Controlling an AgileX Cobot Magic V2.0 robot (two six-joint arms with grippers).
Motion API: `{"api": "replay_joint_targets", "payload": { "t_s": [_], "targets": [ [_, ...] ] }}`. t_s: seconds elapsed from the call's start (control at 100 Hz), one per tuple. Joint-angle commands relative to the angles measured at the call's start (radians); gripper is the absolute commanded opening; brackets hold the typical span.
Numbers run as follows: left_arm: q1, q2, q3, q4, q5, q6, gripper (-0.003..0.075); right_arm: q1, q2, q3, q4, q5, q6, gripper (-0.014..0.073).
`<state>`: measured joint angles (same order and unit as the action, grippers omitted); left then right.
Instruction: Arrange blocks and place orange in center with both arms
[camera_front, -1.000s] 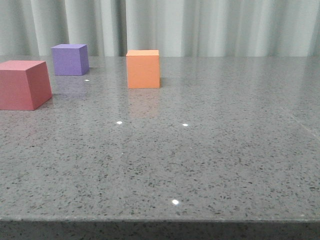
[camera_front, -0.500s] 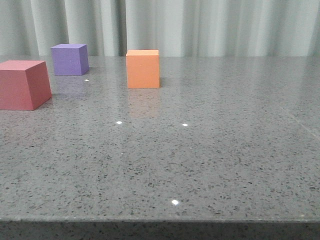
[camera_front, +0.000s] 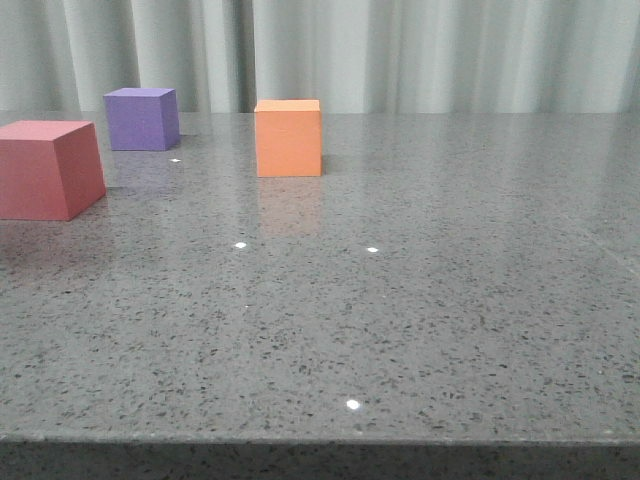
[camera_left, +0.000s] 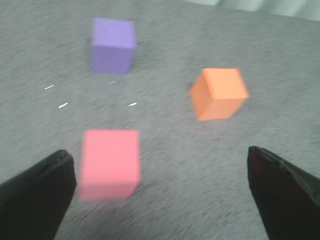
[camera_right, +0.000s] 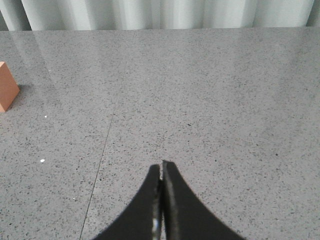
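- Blocks sit on the grey speckled desk (camera_front: 420, 320), none touching another.
- Orange cube (camera_front: 289, 138) stands toward the back, left of the middle in the front view.
- Purple cube (camera_front: 142, 119) sits farther back and to its left; pinkish-red cube (camera_front: 48, 168) is nearest, at the left edge.
- Left pincer (camera_left: 160, 192) hangs released, fingers spread wide, above the desk with the pinkish-red cube just beyond one finger.
- Right pincer (camera_right: 161, 172) is clenched on nothing, over bare desk, well apart from the orange cube.

Pinkish-red cube (camera_front: 48, 168), purple cube (camera_front: 141, 118) and orange cube (camera_front: 289, 137) sit apart (all upright).
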<state>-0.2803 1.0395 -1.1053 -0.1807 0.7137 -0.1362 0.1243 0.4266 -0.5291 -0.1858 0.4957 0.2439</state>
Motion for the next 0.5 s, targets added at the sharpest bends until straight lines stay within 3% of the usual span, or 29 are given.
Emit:
{"api": "replay_joint_targets", "payload": {
  "t_s": [0.0,0.31,0.49],
  "targets": [
    [-0.081,0.067,-0.087,-0.022,-0.111,-0.015,0.0652,-0.008,0.005,-0.028,-0.017,-0.073,-0.003,-0.0067],
    [-0.249,0.383,-0.37,0.004,-0.113,-0.063,0.0652,-0.008,0.005,-0.028,-0.017,-0.073,-0.003,-0.0067],
    [-0.338,0.534,-0.527,0.247,-0.07,-0.26,0.0652,-0.008,0.005,-0.028,-0.017,-0.073,-0.003,-0.0067]
  ]
}}
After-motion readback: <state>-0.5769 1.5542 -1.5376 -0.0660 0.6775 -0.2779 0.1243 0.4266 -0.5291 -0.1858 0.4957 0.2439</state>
